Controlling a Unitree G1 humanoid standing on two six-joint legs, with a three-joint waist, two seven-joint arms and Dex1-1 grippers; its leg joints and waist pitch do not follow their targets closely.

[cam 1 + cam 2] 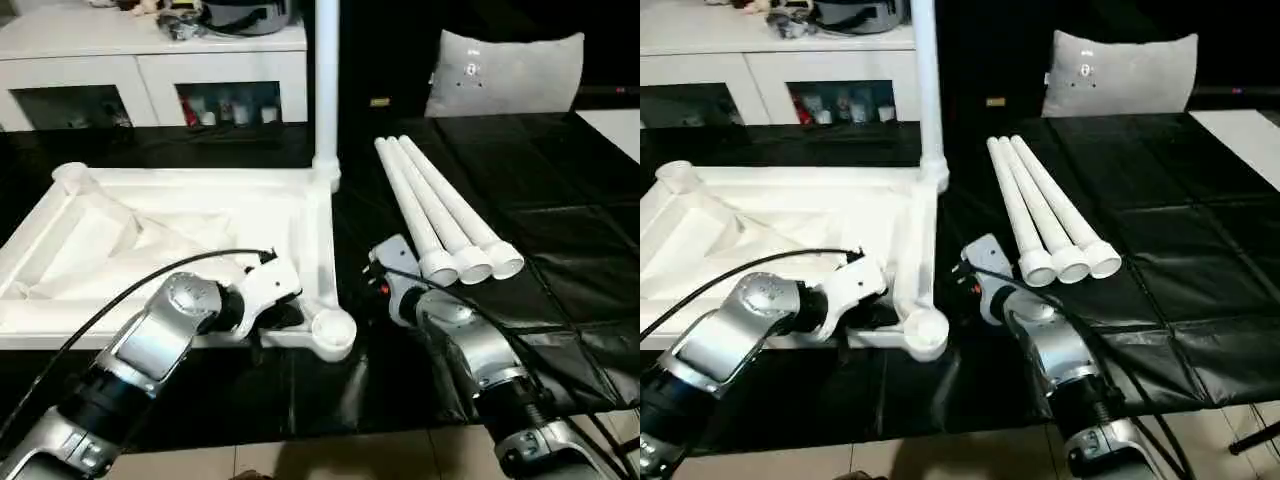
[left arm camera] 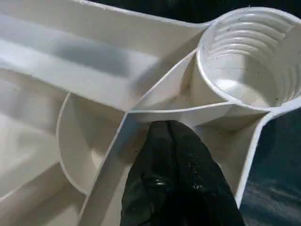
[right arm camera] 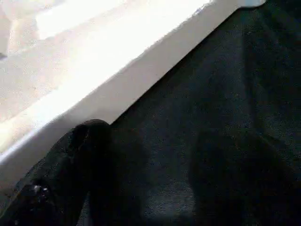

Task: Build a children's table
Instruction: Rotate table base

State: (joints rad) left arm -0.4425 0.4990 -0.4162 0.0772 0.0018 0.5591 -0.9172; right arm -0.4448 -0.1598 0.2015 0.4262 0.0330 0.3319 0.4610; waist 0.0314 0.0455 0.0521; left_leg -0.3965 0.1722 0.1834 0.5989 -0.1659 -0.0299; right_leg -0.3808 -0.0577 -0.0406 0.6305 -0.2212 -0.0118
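Observation:
The white tabletop (image 1: 190, 235) lies upside down on the black mat, ribs facing up. One white leg (image 1: 326, 80) stands upright in its far right corner socket. Three more legs (image 1: 440, 215) lie side by side on the mat to the right. My left gripper (image 2: 171, 141) is shut, its black fingertips resting against a rib right beside the empty near right socket (image 2: 251, 56). My right gripper (image 3: 164, 179) is open, low over the mat between the tabletop's right wall (image 3: 141, 80) and the lying legs, with nothing between its fingers.
A white cabinet (image 1: 150, 60) with glass doors stands at the back left. A grey cushion-like panel (image 1: 505, 72) leans at the back right. Black cables run along both forearms. The mat's near edge meets lighter floor (image 1: 330, 455).

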